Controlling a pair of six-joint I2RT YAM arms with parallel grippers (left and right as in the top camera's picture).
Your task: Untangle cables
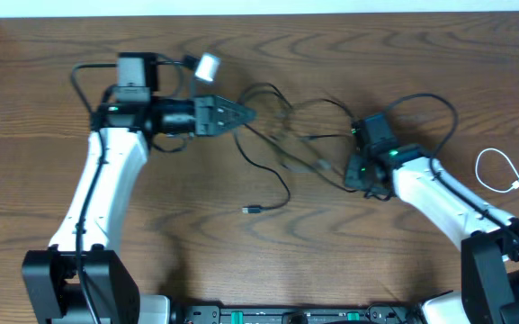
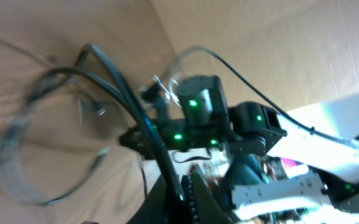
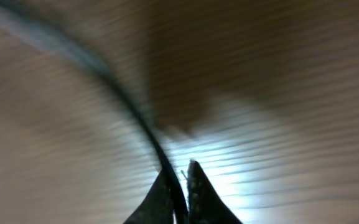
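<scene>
The black cable (image 1: 281, 144) lies in loose loops across the middle of the table, with one plug end (image 1: 250, 210) lying free at the front. My left gripper (image 1: 246, 115) is shut on the black cable at its left end; in the left wrist view the cord (image 2: 126, 93) runs up from between the fingers (image 2: 178, 198). My right gripper (image 1: 358, 177) is low over the table and shut on the same cable; the right wrist view shows the cord (image 3: 114, 87) pinched between the fingertips (image 3: 180, 177). The white cable (image 1: 497, 171) lies coiled at the far right, apart from the black one.
A small white camera (image 1: 207, 65) sits on the left arm's wrist. The thick black arm wires (image 1: 84, 81) loop behind the left wrist. The right arm (image 2: 210, 118) shows in the left wrist view. The table's back edge (image 1: 259, 13) runs along the top.
</scene>
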